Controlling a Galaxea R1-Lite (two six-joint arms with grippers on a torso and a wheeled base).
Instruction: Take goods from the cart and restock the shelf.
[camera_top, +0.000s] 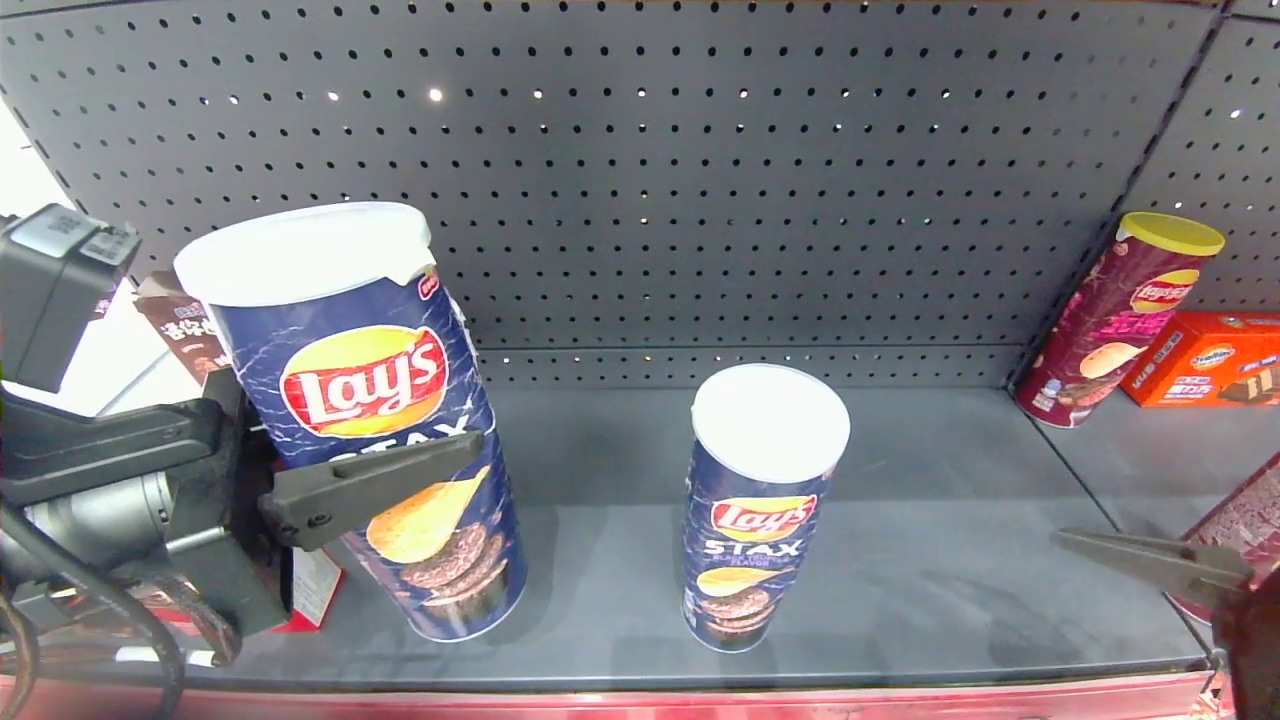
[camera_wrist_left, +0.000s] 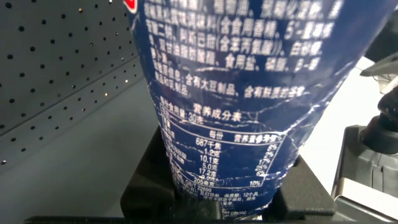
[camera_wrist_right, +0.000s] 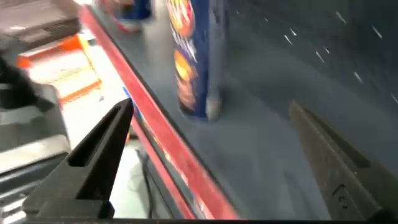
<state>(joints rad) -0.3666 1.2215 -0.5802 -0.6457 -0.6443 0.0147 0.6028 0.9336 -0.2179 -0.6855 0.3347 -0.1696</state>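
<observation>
My left gripper (camera_top: 372, 486) pinches a tall dark-blue cardboard chip can (camera_top: 350, 400) with a white lid, tilted at the left of the grey metal shelf (camera_top: 950, 560), a matching can (camera_top: 758, 510) stands upright mid-shelf, and my right gripper (camera_wrist_right: 210, 121) hangs spread wide by the shelf's right front edge.

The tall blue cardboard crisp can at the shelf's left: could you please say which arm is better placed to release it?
Left: the left gripper is shut on that tall blue cardboard crisp can at the grey metal shelf; the right gripper is open, far right.
</observation>
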